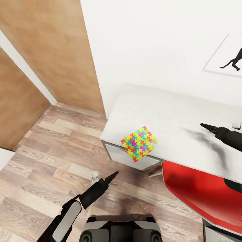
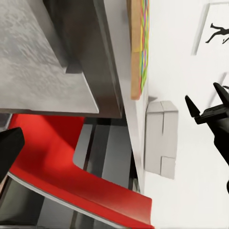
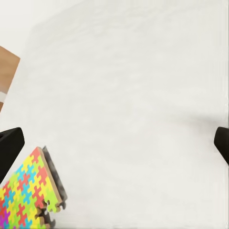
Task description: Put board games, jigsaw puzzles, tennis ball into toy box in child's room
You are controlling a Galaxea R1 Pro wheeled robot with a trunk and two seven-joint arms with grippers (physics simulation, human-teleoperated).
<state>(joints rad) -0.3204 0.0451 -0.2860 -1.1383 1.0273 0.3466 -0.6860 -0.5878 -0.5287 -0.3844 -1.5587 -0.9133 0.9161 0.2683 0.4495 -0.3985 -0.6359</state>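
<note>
Jigsaw puzzle (image 1: 139, 143) overhanging desk (image 1: 174, 114) edge

The right hand (image 1: 205, 126) (spread wide) is held at the puzzle's 3 o'clock; the left hand's (image 1: 112, 176) opening cannot be told.

A thin flat square jigsaw puzzle (image 1: 139, 144) of interlocking yellow, green, pink, blue and orange pieces lies on the pale-grey desk top (image 1: 168, 114). Beside it a glossy red chair (image 1: 198, 193), wood-plank brown floor (image 1: 50, 158), white wall (image 1: 151, 40) with a black silhouette print (image 1: 232, 60).

My head camera looked steeply down on the table (image 1: 174, 111) corner. My right wrist camera hovered close above the tabletop; my left looked sideways along the desk's edge — all shared the jigsaw puzzle (image 1: 139, 143).
</note>
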